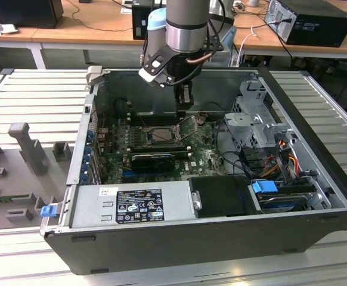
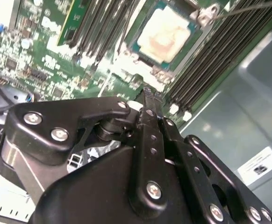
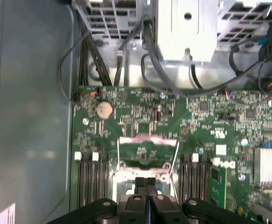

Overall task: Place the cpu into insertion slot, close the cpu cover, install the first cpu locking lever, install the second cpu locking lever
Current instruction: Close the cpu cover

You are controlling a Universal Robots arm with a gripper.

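Starting nearest in the exterior view: an open computer case (image 1: 221,238) lies on a ribbed metal table (image 1: 36,89). A grey power supply (image 1: 132,205) runs along the near wall, at 6 o'clock from the insertion slot (image 1: 161,134). The drive cage (image 1: 257,128) is at 3 o'clock from the slot. The green motherboard (image 1: 206,158) covers the case floor, with the slot about mid-board. In the second wrist view the cpu (image 2: 166,35) sits flat in the slot, tan face up, with long black memory slots (image 2: 220,60) on both sides. A thin wire lever (image 2: 253,6) runs out past the slot's corner. In the first wrist view the cpu cover (image 3: 147,138) is flipped open, off the slot, with green board showing through its window. A coin battery (image 3: 104,109) is farther out on the board. In the exterior view the gripper (image 1: 185,102) hangs from the arm at about 1 o'clock from the slot, above the board and close to the raised cover. The fingers (image 3: 139,185) are pressed together with nothing between them, tips over the slot's edge on the cover side. Farthest back, at 12 o'clock, wooden desks (image 1: 90,27) carry dark boxes and cables.
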